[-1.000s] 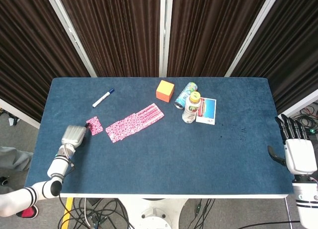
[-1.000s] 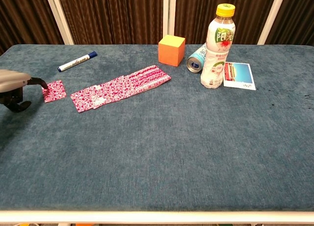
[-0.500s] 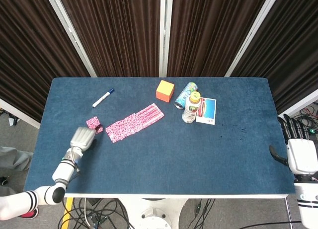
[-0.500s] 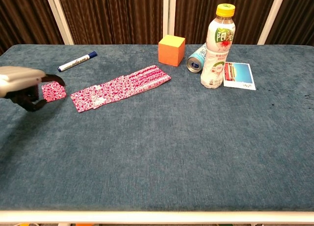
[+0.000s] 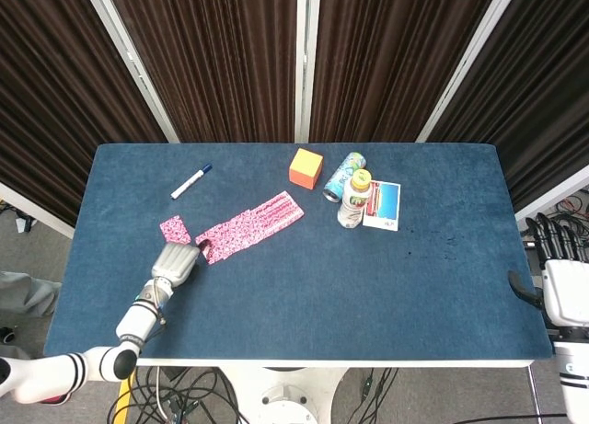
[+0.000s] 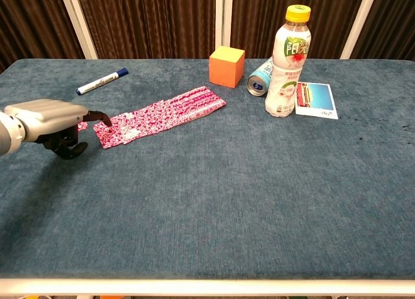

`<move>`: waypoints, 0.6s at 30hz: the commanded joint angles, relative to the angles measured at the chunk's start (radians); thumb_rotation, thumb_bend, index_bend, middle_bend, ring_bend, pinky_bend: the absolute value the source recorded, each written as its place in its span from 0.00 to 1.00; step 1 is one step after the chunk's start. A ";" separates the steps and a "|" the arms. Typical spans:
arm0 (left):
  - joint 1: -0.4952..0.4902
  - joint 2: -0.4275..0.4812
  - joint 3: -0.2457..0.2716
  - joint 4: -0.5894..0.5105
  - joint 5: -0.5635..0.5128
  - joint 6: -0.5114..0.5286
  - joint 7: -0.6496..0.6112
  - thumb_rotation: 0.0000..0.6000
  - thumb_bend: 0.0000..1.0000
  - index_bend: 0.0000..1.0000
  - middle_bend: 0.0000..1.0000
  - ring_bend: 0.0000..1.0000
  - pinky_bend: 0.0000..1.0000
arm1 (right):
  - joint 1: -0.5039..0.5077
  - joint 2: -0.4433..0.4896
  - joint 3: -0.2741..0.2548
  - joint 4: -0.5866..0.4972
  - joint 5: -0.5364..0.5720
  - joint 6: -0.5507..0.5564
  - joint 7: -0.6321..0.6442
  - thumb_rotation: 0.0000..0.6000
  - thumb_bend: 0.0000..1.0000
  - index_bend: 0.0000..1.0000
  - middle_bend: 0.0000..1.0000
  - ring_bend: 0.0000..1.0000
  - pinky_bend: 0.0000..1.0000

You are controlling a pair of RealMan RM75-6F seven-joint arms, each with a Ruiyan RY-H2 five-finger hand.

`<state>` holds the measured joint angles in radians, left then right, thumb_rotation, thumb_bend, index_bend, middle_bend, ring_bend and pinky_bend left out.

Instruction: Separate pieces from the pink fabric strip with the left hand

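The pink patterned fabric strip point(image 5: 250, 226) point(image 6: 162, 114) lies slanted on the blue table, left of centre. One separated pink piece point(image 5: 175, 229) lies just left of the strip's near end; in the chest view my left hand hides most of this piece point(image 6: 82, 125). My left hand point(image 5: 175, 261) point(image 6: 48, 117) sits at the strip's near left end, one dark fingertip point(image 6: 104, 120) reaching onto that end, thumb curled below, nothing gripped. My right hand point(image 5: 561, 277) hangs off the table's right edge, fingers spread and empty.
A blue-capped white marker point(image 5: 191, 181) point(image 6: 102, 82) lies at the back left. An orange cube point(image 6: 227, 66), a lying can point(image 6: 260, 76), an upright bottle point(image 6: 288, 62) and a picture card point(image 6: 316, 99) cluster behind and right of the strip.
My left hand has let go of the separated piece and moved right, from beside it to the strip's near end. The right hand has drifted slightly further right at the table's edge.
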<state>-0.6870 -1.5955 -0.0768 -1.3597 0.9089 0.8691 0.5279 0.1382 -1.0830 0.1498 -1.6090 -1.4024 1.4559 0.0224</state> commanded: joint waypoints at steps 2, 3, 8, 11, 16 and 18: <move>-0.004 -0.004 0.013 0.007 -0.031 -0.008 0.022 1.00 0.57 0.16 1.00 0.97 0.96 | 0.000 0.000 0.000 0.009 0.001 -0.003 0.010 1.00 0.24 0.00 0.00 0.00 0.00; -0.003 -0.003 0.017 0.006 -0.036 -0.010 0.026 1.00 0.57 0.16 1.00 0.97 0.96 | 0.000 -0.002 0.000 0.011 0.000 -0.003 0.012 1.00 0.24 0.00 0.00 0.00 0.00; 0.005 0.007 0.039 -0.022 -0.050 -0.012 0.031 1.00 0.58 0.16 1.00 0.97 0.96 | 0.002 -0.008 -0.003 0.017 -0.008 -0.004 0.017 1.00 0.24 0.00 0.00 0.00 0.00; 0.014 0.017 0.050 -0.054 -0.038 -0.008 0.015 1.00 0.58 0.16 1.00 0.97 0.96 | 0.002 -0.010 -0.003 0.020 -0.009 -0.004 0.018 1.00 0.24 0.00 0.00 0.00 0.00; 0.032 0.033 0.069 -0.120 0.013 0.012 -0.017 1.00 0.58 0.16 1.00 0.97 0.96 | 0.004 -0.009 -0.002 0.020 -0.009 -0.007 0.020 1.00 0.24 0.00 0.00 0.00 0.00; 0.036 0.038 0.076 -0.143 0.031 0.021 -0.020 1.00 0.58 0.16 1.00 0.97 0.96 | 0.004 -0.009 -0.002 0.019 -0.010 -0.007 0.018 1.00 0.24 0.00 0.00 0.00 0.00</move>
<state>-0.6569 -1.5639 -0.0087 -1.4875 0.9254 0.8812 0.5150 0.1424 -1.0922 0.1476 -1.5905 -1.4123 1.4489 0.0407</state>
